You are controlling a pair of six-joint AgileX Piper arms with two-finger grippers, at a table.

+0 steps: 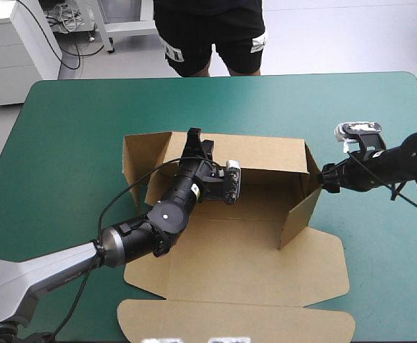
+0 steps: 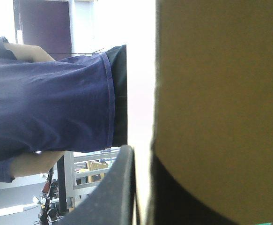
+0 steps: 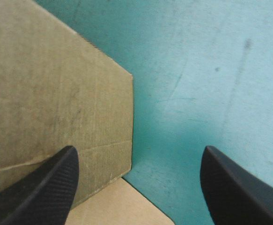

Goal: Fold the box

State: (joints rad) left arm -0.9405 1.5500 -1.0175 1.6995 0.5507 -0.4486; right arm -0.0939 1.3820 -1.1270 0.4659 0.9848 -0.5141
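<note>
A: Box first. Where do we put it?
B: The box lies mid-table on the teal-green cover, partly raised. Its far wall stands up at 12 o'clock. The side flaps are up at 9 and 3 o'clock, and the lid lies flat toward 6 o'clock.
A: Left gripper?
B: We see the left gripper at the far wall's top edge, around 11 o'clock of the box. In its wrist view the black fingers are all but closed, with the board's edge pinched between them. We call that a clamp on the box.
A: And the right?
B: The right gripper sits at the box's 2 o'clock corner, just outside it. Its fingers stand wide apart with nothing held. One is over the brown board, the other over the cover. We cannot tell whether it touches the board.
</note>
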